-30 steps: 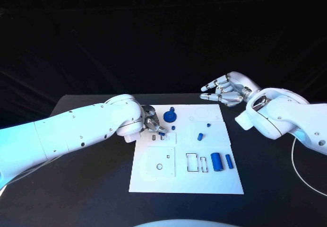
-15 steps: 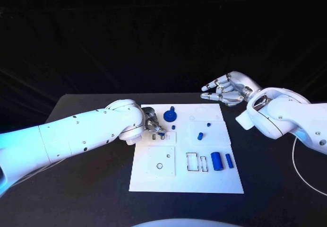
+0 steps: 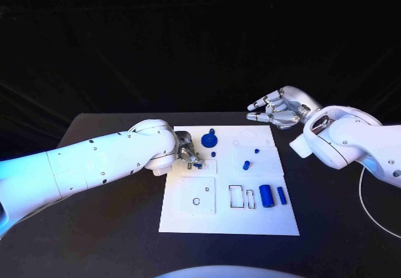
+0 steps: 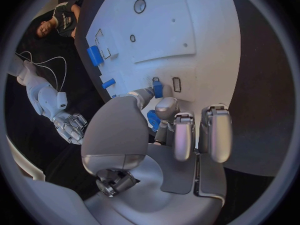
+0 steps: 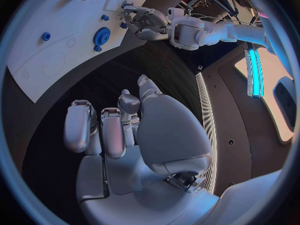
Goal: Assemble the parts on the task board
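Observation:
The white task board lies in the middle of the black table. My left hand is low over its near-left upper area and pinches a small blue part between thumb and a finger, right beside a narrow slot. More blue shows between the fingers; I cannot tell what it is. A blue gear, a short peg, a thick cylinder and a thinner bar sit on the board. My right hand hangs beyond the board's far right corner, fingers loosely bent and apart, holding nothing.
Rectangular cut-outs lie left of the cylinder, and a square plate with a round hole is at the board's left. Bare black table surrounds the board. A thin white cable runs at the right edge.
My left arm has swung slightly, and the hand with the blue part has settled a little lower over the slot. The right hand has stayed in place.

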